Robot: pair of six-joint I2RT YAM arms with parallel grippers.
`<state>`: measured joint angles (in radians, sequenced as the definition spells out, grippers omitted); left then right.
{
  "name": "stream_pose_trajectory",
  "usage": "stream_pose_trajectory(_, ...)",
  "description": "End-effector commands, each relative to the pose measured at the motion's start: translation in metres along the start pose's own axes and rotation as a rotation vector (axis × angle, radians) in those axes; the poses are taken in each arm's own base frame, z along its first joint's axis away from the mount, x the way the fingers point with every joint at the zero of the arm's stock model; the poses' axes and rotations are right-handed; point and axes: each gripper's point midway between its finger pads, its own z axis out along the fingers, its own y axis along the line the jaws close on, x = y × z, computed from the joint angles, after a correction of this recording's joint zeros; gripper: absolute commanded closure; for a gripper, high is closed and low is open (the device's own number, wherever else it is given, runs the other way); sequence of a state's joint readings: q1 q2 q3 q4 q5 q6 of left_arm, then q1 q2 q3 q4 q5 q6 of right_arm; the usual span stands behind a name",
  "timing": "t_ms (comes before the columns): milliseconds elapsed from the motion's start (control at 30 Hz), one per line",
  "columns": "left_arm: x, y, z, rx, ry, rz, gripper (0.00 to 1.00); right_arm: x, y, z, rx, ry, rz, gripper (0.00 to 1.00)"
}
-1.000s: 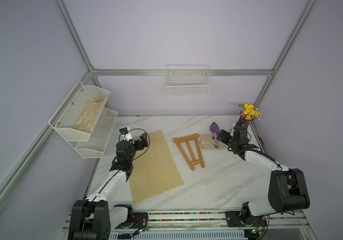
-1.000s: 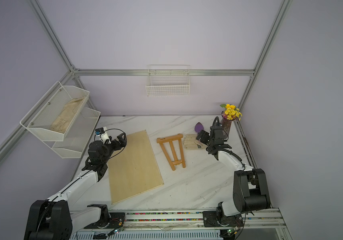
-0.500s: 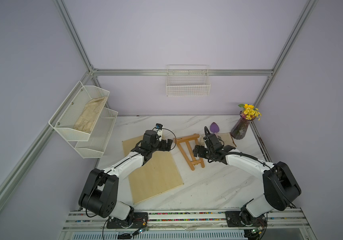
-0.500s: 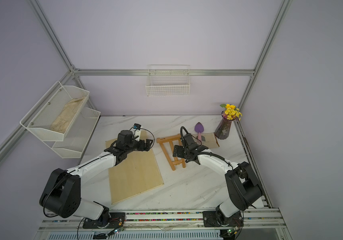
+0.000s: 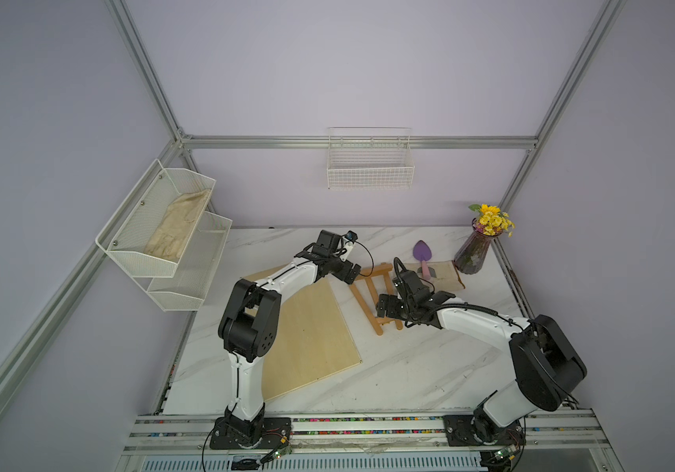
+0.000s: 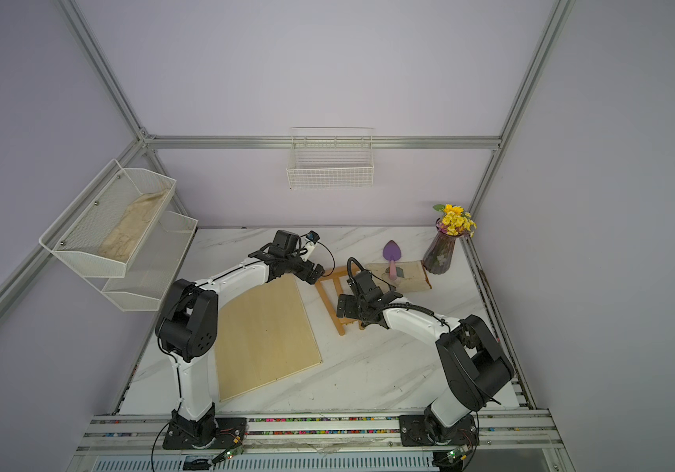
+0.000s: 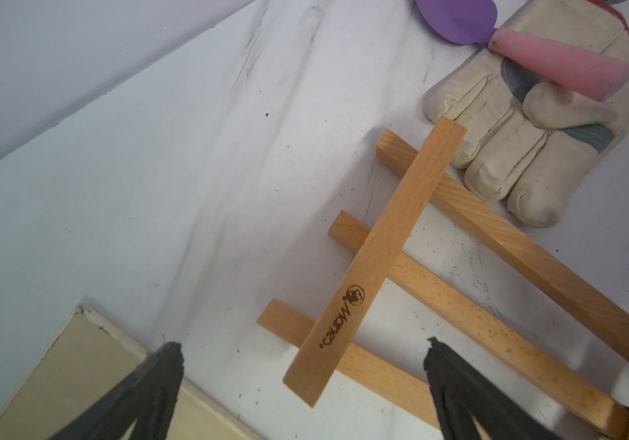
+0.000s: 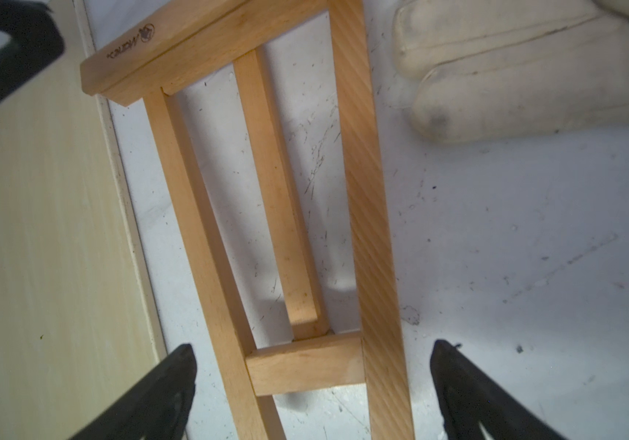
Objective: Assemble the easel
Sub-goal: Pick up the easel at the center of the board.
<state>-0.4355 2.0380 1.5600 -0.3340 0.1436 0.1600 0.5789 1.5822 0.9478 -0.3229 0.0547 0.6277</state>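
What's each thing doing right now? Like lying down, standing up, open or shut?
easel: lying flat on the table, back leg folded in, not set up yet.
left gripper: open, at the easel's ledge-bar end, holding nothing.
right gripper: open, jaws either side of the easel's narrow end, holding nothing.
wooden board: lying flat.
glove: lying flat.
trowel: lying down, handle on the glove.
vase: upright, holding yellow flowers.

Top views: right arm [image 5: 470, 318] overlaps easel [image 5: 365, 307] near narrow end; left arm [image 5: 286, 278] hides board [image 5: 311, 327] strip toward table [image 5: 409, 367] back edge. Pale cloth [image 5: 176, 229] in wall rack [image 5: 139, 263]: kind unclear. Wrist views: easel legs, glove [image 7: 526, 152], trowel [image 7: 556, 70] blade cut by frame edge; left gripper [image 7: 303, 344], right gripper [image 8: 312, 348] show fingertips only.
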Motion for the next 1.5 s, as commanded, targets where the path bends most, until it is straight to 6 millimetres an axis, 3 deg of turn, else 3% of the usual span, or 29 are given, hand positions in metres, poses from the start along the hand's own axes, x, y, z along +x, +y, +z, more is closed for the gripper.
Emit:
stream_pose_trajectory(0, -0.010, -0.010, 0.008, 0.043, 0.031, 0.087, 0.00, -0.004, 0.004, 0.002, -0.016, -0.020, -0.001, 0.03)
stream_pose_trajectory(300, -0.007, -0.013, 0.044, 0.072, 0.102, 0.131, 0.01, -0.009, 0.005, -0.001, -0.027, -0.052, -0.014, 0.03)
stream_pose_trajectory(600, -0.004, -0.014, 0.065, 0.097, 0.138, 0.149, 0.11, -0.016, 0.002, -0.009, -0.017, -0.093, -0.019, 0.03)
stream_pose_trajectory(1033, 0.011, -0.017, 0.068, 0.113, 0.187, 0.160, 0.28, -0.018, 0.001, -0.016, -0.022, -0.116, -0.018, 0.03)
stream_pose_trajectory(1467, 0.008, -0.017, 0.060, 0.116, 0.185, 0.175, 0.44, -0.017, -0.002, -0.018, -0.024, -0.123, -0.004, 0.03)
